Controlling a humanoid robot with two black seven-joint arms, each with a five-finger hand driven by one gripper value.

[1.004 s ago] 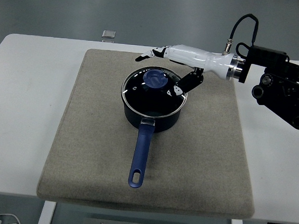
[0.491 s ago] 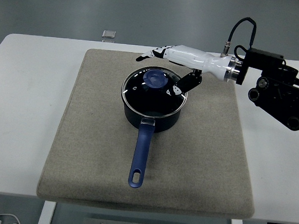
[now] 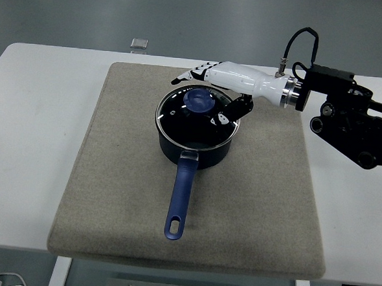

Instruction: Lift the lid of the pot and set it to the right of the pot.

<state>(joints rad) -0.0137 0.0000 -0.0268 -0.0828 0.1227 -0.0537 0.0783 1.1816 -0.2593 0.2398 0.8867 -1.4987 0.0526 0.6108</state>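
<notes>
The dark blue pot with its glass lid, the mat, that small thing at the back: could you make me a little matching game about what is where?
Things:
1. glass pot lid with round blue knob
2. long blue pot handle
3. white right robot hand
4. small grey square object

Places or states:
A. on the grey surface, beyond the white table
B. points toward the table's near edge
C. sits on the dark blue pot
D. open, over the lid's far right side

Pairs: 1-C, 2-B, 3-D, 4-A
</notes>
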